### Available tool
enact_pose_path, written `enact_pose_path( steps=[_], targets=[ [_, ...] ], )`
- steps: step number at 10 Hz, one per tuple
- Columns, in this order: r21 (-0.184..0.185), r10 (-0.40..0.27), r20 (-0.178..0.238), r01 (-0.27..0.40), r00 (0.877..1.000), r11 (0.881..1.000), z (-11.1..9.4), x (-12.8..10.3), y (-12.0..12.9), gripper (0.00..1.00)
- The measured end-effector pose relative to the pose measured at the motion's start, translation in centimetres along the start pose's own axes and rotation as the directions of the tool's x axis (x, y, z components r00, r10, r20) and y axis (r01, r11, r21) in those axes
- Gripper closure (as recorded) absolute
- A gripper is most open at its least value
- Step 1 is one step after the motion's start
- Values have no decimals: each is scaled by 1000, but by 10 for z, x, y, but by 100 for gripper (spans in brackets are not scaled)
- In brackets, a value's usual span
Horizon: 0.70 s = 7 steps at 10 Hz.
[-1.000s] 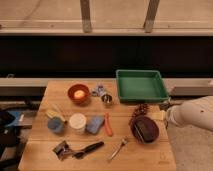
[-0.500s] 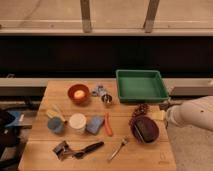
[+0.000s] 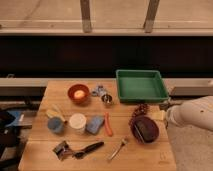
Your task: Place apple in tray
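The hand (image 3: 163, 106) hovers open and empty at the counter's (image 3: 150, 155) edge, just beside the tray (image 3: 141, 86). The apple (image 3: 79, 93) sits well away from it, in an orange bowl (image 3: 71, 96). It is probably light, firm and smooth, so a pinch across its middle from above should suit.

Nothing has moved; the pincer (image 3: 164, 105) stays by the near right corner of the tray (image 3: 141, 86).

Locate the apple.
The small yellow-orange apple sits inside the round red-orange bowl, left of the green plastic tray; the hand hovers at the wooden table's right edge.
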Motion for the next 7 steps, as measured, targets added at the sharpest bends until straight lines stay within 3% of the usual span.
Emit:
enact_pose_path(
  steps=[7],
  targets=[
    [-8,-15,0,15,1000,1000,-2,-5,2,21]
  ],
)
